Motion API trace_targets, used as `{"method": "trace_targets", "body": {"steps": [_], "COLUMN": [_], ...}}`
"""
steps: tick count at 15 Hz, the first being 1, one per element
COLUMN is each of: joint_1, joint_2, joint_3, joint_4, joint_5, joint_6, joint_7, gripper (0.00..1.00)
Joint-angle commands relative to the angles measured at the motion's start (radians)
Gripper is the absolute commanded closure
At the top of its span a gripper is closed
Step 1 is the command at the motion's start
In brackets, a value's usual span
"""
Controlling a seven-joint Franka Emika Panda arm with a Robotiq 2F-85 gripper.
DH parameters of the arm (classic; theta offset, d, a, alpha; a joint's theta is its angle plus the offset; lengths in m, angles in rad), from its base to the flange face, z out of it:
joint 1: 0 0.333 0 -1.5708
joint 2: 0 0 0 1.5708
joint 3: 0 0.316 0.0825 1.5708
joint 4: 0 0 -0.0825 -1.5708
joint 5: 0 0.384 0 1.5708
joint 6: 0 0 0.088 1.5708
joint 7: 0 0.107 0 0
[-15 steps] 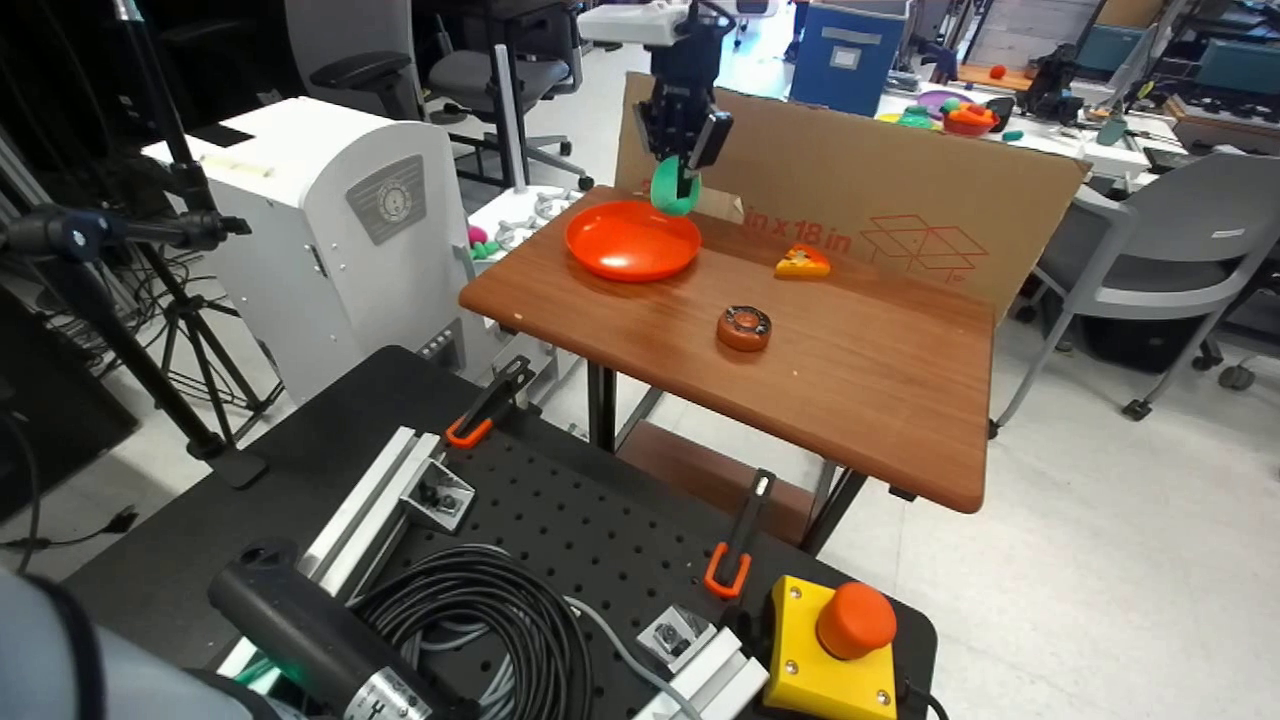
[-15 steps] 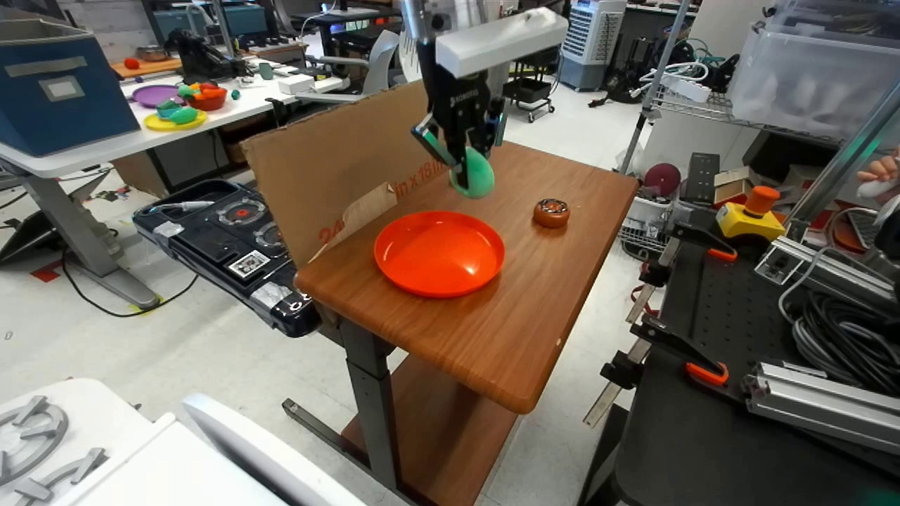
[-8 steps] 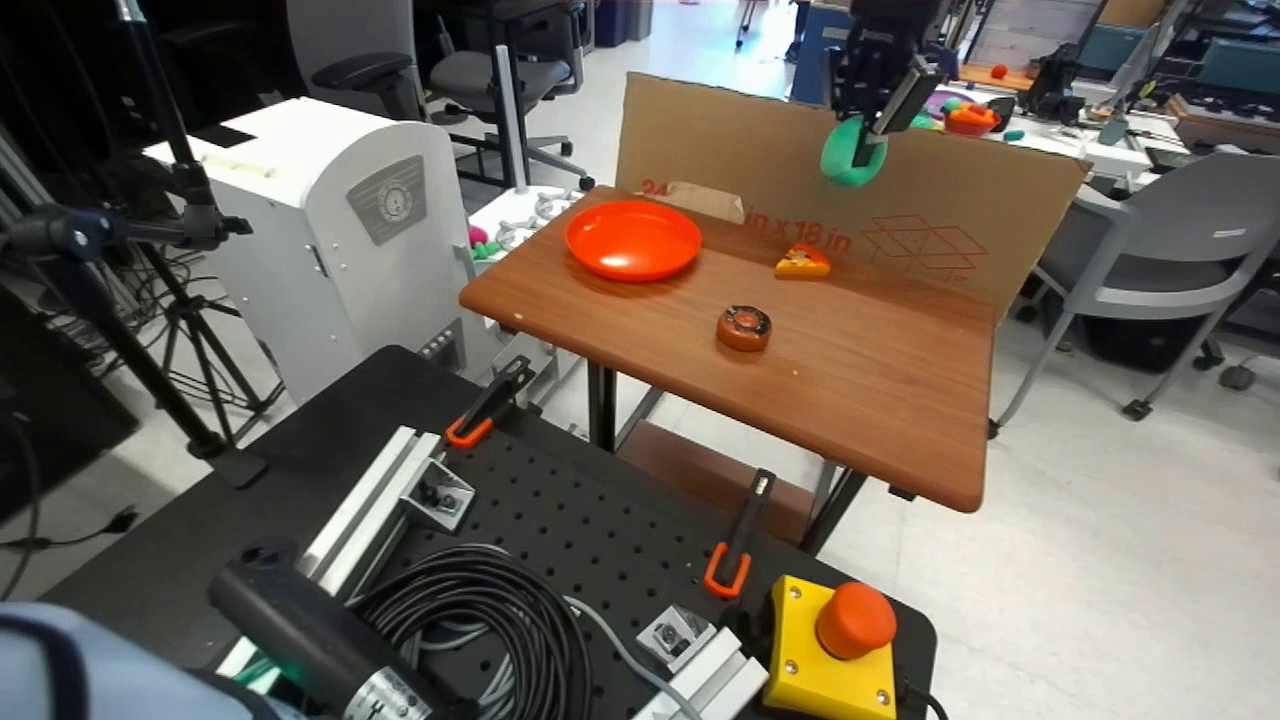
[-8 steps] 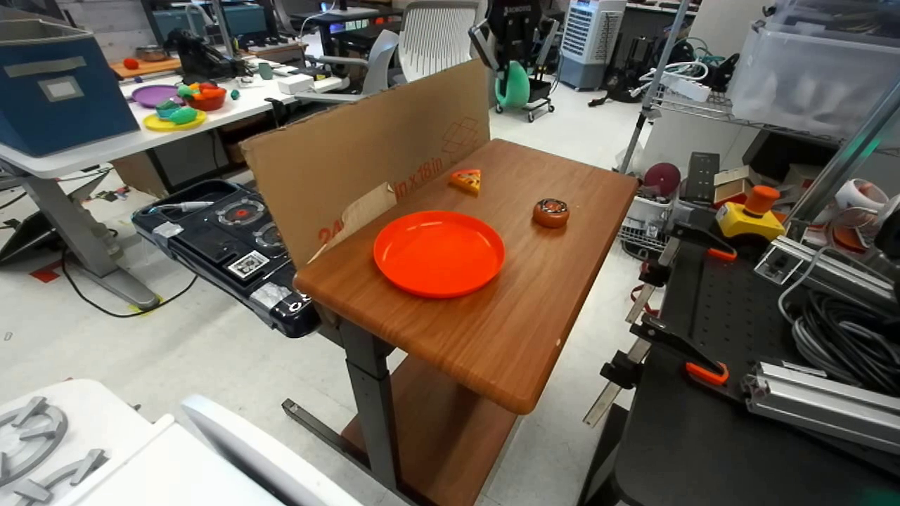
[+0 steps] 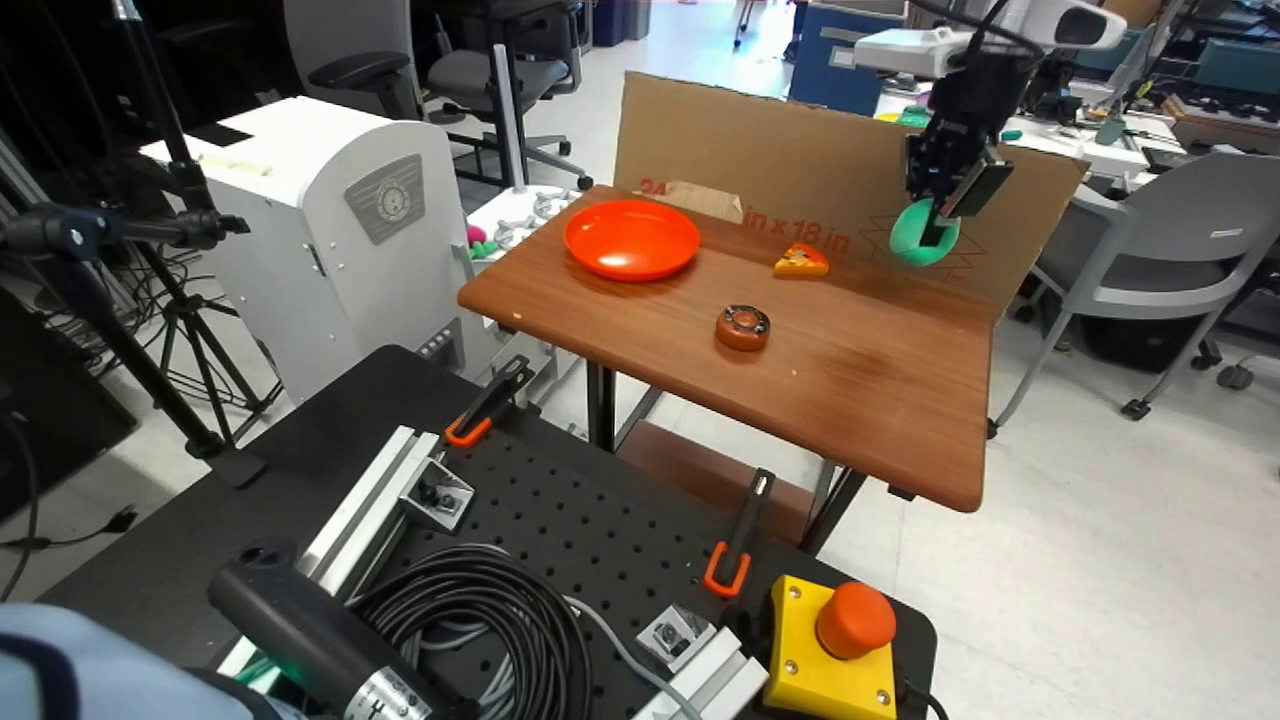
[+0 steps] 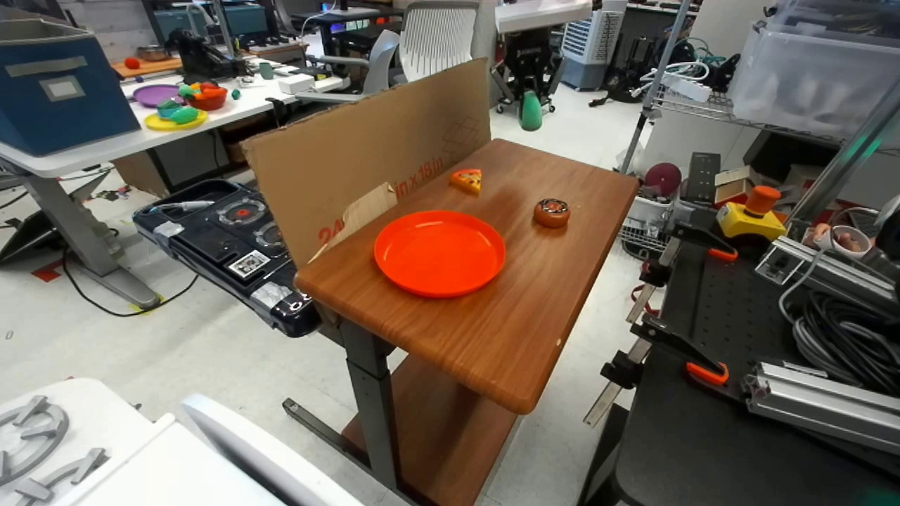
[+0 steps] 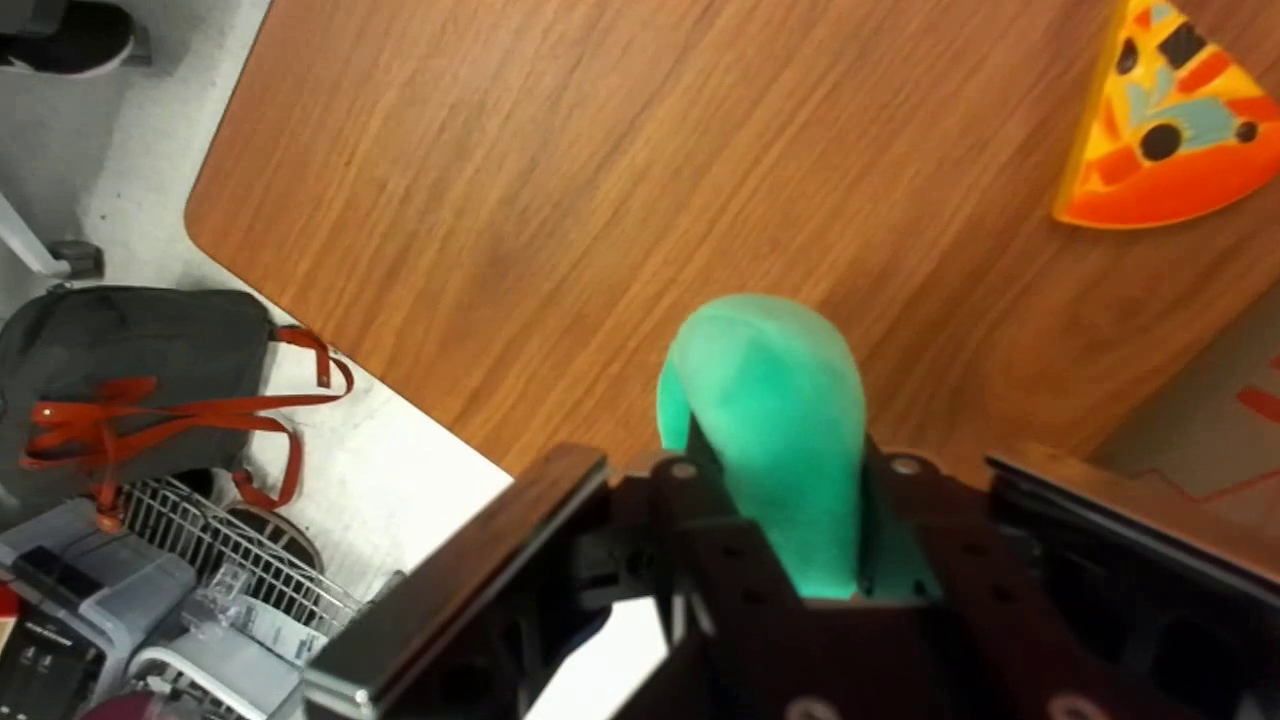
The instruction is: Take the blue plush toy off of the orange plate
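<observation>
Teal-green and rounded, the plush toy (image 7: 768, 390) is pinched in the claw (image 7: 785, 480) above one end of the table (image 5: 880, 400), well apart from the orange plate (image 5: 632, 240) at the other end, with a pizza slice (image 5: 801, 263) and a round brown object (image 5: 743, 328) between.

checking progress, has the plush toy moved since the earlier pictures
Yes: the plush toy has moved right across an exterior view, away from the orange plate.

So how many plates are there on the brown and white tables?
3, in an exterior view: the orange plate on the brown table, plus the purple plate and yellow plate on the white table. The blue box may hide others.
</observation>
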Motion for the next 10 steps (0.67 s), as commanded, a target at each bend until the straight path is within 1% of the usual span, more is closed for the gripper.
{"method": "trace_targets", "body": {"steps": [1, 6, 7, 8, 9, 10], "joint_1": [0.008, 0.002, 0.001, -0.001, -0.003, -0.001], "joint_2": [0.142, 0.247, 0.260, 0.270, 0.276, 0.272], "joint_3": [-0.032, -0.049, -0.050, -0.049, -0.045, -0.043], "joint_4": [0.157, 0.264, 0.280, 0.294, 0.303, 0.302], "joint_5": [-0.007, -0.013, -0.013, -0.010, -0.007, -0.011], "joint_6": [-0.052, -0.093, -0.108, -0.128, -0.144, -0.160], "joint_7": [0.094, 0.159, 0.168, 0.177, 0.181, 0.175], "gripper": [0.94, 0.94, 0.51, 0.48, 0.42, 0.34]}}
